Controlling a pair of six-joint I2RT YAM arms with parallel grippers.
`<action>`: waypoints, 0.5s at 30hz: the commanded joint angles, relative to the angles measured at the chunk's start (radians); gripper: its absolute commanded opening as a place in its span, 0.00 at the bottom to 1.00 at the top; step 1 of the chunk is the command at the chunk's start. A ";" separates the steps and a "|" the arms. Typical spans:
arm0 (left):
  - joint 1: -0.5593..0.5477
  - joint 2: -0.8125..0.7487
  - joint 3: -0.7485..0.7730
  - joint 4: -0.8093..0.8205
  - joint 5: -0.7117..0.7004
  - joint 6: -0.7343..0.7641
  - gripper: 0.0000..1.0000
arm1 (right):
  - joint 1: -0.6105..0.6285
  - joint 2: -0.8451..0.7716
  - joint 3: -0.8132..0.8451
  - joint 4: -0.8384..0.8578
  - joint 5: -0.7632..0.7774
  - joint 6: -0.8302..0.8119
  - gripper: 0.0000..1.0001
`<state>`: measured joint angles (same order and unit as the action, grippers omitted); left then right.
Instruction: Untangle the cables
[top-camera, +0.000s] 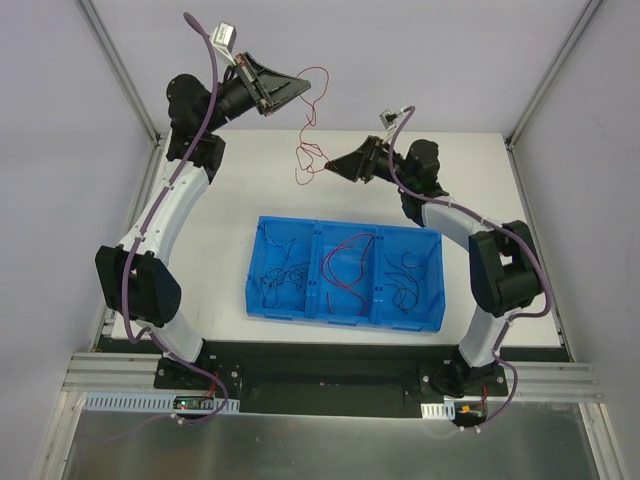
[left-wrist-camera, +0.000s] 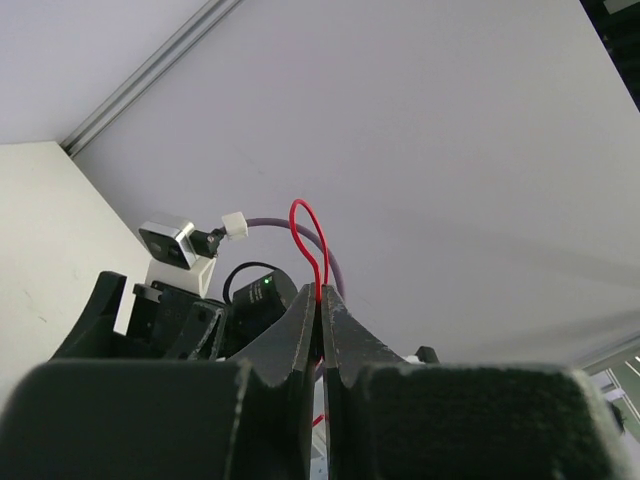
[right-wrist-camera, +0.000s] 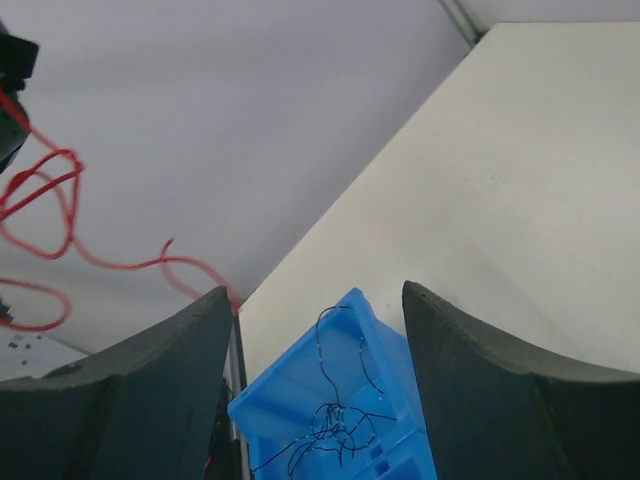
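- Table (top-camera: 228, 235) and blue tray (top-camera: 340, 318): the tray sits mid-table, beneath and nearer than the two raised grippers. Risk: a dropped strand could land in a compartment and tangle with the cables lying there.
- Left gripper (top-camera: 302, 88): raised high at the far left, with its fingers (left-wrist-camera: 285, 345) clenched on the red cable (left-wrist-camera: 299, 204). A small loop stands above the tips. Risk: a harder pull may slip the hair-fine strand out of the pinch, or tighten a knot instead of freeing it.
- Right gripper (top-camera: 337, 164): its fingers (right-wrist-camera: 160, 380) are spread wide and grasp nothing. One run of the red cable ends at the tip of one finger. Risk: closing from here may miss the strand, because it lies at the tip and not between the pads.
- Red cable: it hangs in kinked loops between the two grippers, above the far side of the table. Risk: a loop could catch on the wrist hardware.
- Other cables: black cables (top-camera: 280, 272) are bunched in the left compartment. A magenta-purple cable (top-camera: 345, 262) lies in the middle one and dark cables (top-camera: 405, 280) in the right one.
- Hard to make out: whether the red strand touches the right finger or only passes behind it.
- Hard to make out: whether the red run is one cable or two twisted together.
- Hidden: the left wrist view shows only the loop; its own fingers hide the rest of the strand.
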<state>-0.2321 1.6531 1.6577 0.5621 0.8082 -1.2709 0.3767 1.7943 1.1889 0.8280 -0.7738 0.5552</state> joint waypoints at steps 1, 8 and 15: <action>-0.001 -0.010 0.017 0.079 0.019 -0.015 0.00 | 0.030 0.028 0.072 0.209 -0.133 0.118 0.71; -0.001 -0.001 0.027 0.081 0.017 -0.016 0.00 | 0.050 0.071 0.104 0.230 -0.117 0.144 0.69; -0.001 0.008 0.040 0.082 0.014 -0.018 0.00 | 0.051 0.080 0.115 0.194 -0.099 0.104 0.70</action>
<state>-0.2321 1.6600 1.6581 0.5724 0.8082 -1.2762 0.4252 1.8809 1.2549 0.9676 -0.8612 0.6827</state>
